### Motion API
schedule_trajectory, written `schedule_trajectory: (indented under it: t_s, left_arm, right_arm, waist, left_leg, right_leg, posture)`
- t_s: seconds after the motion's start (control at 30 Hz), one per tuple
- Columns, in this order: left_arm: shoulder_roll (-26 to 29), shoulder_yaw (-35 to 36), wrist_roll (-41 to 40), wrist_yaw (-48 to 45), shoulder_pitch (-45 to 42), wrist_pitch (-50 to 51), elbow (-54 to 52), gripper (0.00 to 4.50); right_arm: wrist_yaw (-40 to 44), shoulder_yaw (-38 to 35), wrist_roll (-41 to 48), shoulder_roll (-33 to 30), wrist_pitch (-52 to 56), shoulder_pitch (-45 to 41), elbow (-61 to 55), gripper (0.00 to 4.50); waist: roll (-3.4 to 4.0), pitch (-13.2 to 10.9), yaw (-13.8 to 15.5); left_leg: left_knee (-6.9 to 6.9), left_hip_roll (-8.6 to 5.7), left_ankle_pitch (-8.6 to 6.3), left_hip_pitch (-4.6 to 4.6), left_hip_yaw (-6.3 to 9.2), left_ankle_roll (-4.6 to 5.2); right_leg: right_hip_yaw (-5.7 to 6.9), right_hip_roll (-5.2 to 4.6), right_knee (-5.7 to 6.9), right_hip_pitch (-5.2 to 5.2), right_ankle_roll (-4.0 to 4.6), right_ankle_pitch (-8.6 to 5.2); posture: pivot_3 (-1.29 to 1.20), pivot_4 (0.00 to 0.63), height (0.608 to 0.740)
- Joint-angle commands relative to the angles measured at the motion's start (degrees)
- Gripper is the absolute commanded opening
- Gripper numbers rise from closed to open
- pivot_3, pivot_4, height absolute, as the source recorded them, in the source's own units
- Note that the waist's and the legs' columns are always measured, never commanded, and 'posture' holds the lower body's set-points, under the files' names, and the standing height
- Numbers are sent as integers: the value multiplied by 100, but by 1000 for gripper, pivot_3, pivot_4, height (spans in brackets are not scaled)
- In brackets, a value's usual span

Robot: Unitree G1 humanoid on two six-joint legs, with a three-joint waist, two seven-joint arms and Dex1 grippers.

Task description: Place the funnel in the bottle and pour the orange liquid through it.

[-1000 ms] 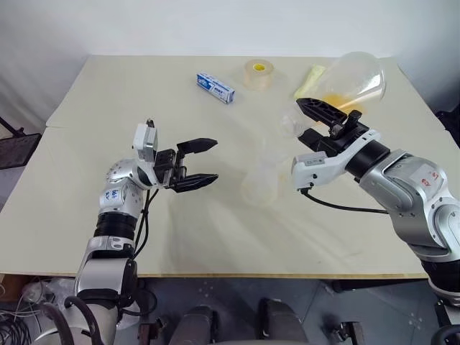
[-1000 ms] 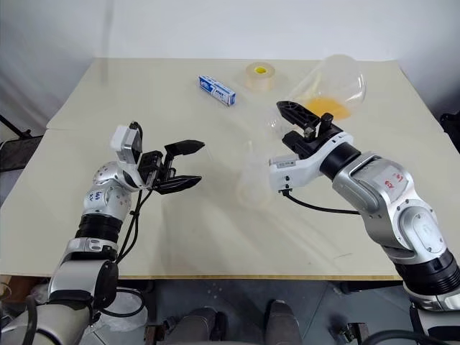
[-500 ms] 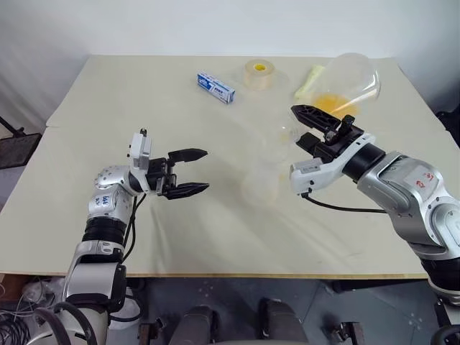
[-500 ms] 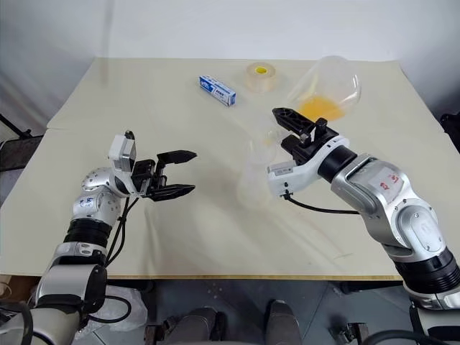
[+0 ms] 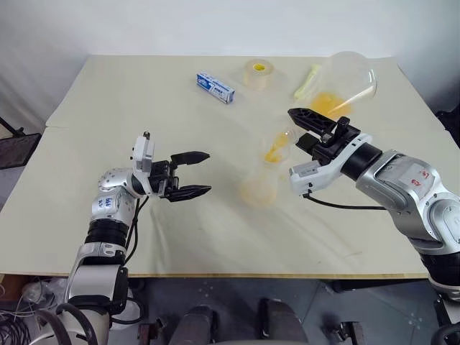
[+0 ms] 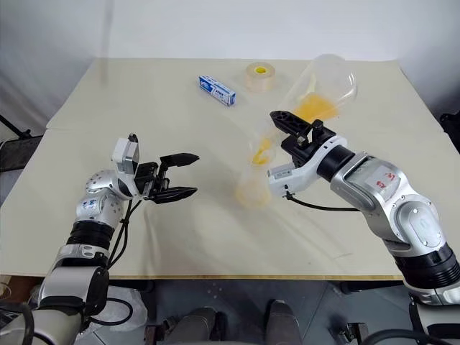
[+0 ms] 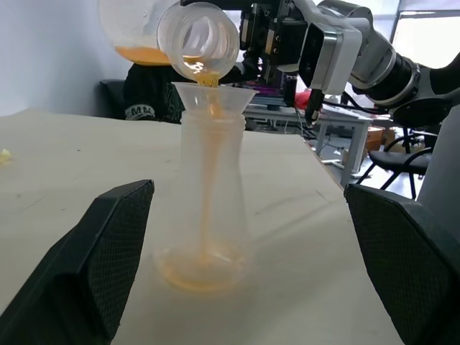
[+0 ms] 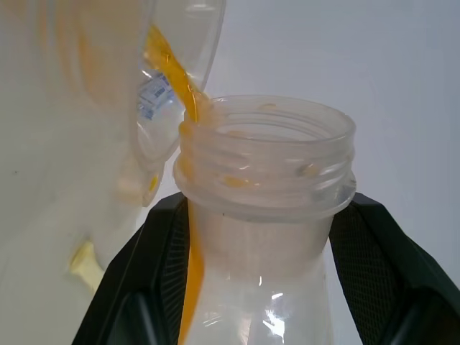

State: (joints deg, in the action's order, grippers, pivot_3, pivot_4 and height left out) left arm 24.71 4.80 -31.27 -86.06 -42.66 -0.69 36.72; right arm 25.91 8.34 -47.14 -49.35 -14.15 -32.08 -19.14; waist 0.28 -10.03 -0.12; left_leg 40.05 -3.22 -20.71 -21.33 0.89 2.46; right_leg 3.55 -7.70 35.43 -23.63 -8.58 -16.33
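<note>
Left wrist: bottle (image 7: 207,208) between end effector (image 7: 251,273) fingers.

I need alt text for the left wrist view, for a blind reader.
Orange liquid streams from a tilted clear flask, through a small clear funnel, into a clear plastic bottle on the beige table.

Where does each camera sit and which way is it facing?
Head eyes: above, looking down at the table; left gripper and right gripper show.
Left wrist: behind its open fingers, facing bottle and funnel.
Right wrist: behind its fingers, shut on the flask neck.
Shared: both wrist views catch the orange liquid.
</note>
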Motion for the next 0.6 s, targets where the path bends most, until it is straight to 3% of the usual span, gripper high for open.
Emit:
schedule_trajectory:
  t_s: [0.03, 0.6]
  left_arm:
    - [-30, -4, -68, -523, -15, -11, -194, 4500]
    - [-99, -12, -45, -482, -46, -26, -158, 4500]
  right_arm:
    - [-139, -304, -29, -109, -96, -141, -69, 2423]
    - [-213, -373, -26, -307, -412, -234, 145, 2423]
  waist:
    - [0, 0, 1]
    - [0, 0, -1]
  left_leg:
    - [0, 0, 0, 0, 0, 0]
    - [0, 1, 0, 0, -1, 0]
  right_leg:
    - [0, 0, 0, 0, 0, 0]
    - [0, 0, 0, 0, 0, 0]
  posture:
    - [0, 150, 740]
    - [0, 150, 740]
